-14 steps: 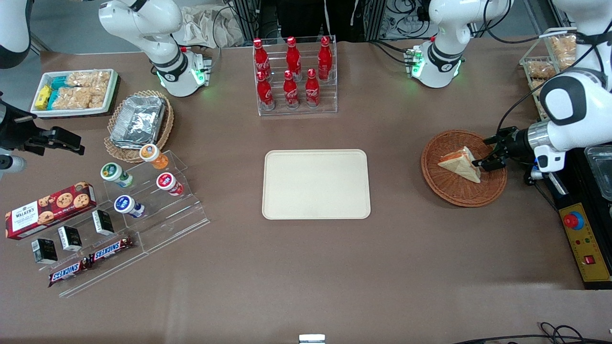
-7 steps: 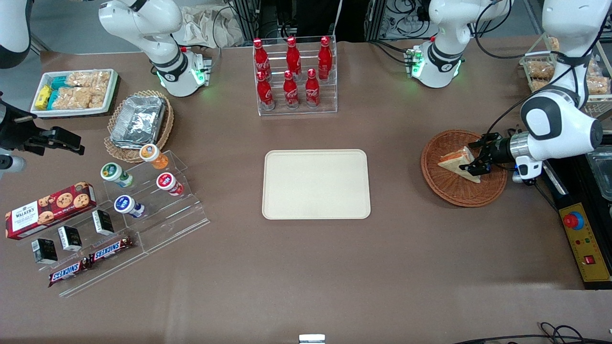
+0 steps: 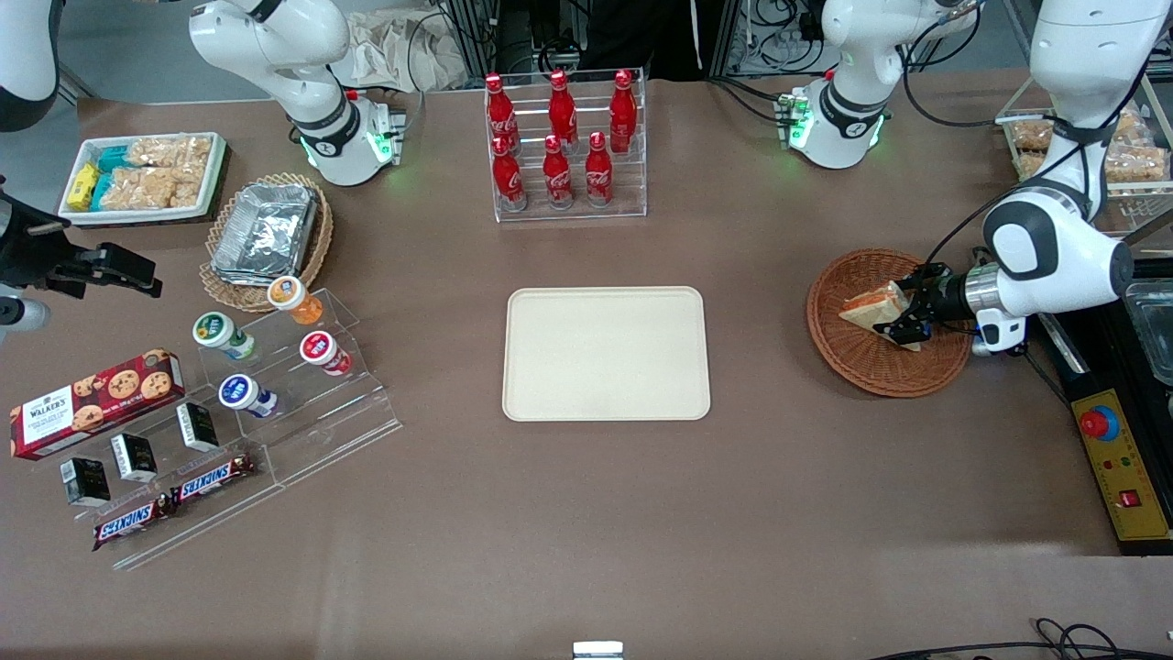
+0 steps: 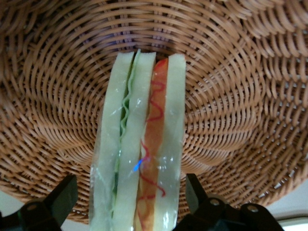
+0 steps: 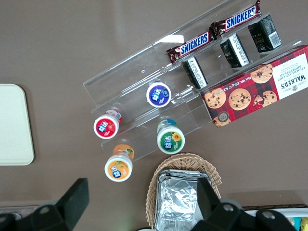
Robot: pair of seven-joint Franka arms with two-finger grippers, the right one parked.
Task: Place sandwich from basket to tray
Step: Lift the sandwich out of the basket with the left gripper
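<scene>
Moved since earlier: gripper [image 3: 903, 318] advanced onto sandwich [image 3: 871, 306]; your jaws stand open, straddling it, no squeeze yet. Sandwich: in basket [image 3: 857, 365]. Tray [image 3: 605, 353]: bare. Outstanding: grasp, lift, transfer, release.

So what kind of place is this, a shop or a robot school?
Probably a robot lab set up like a snack shop: cola bottles and Snickers bars fill display racks, and the gripper straddles a sandwich, open, in a basket.

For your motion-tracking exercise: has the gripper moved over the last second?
Yes. The gripper has moved down into the basket and now straddles the sandwich.
</scene>
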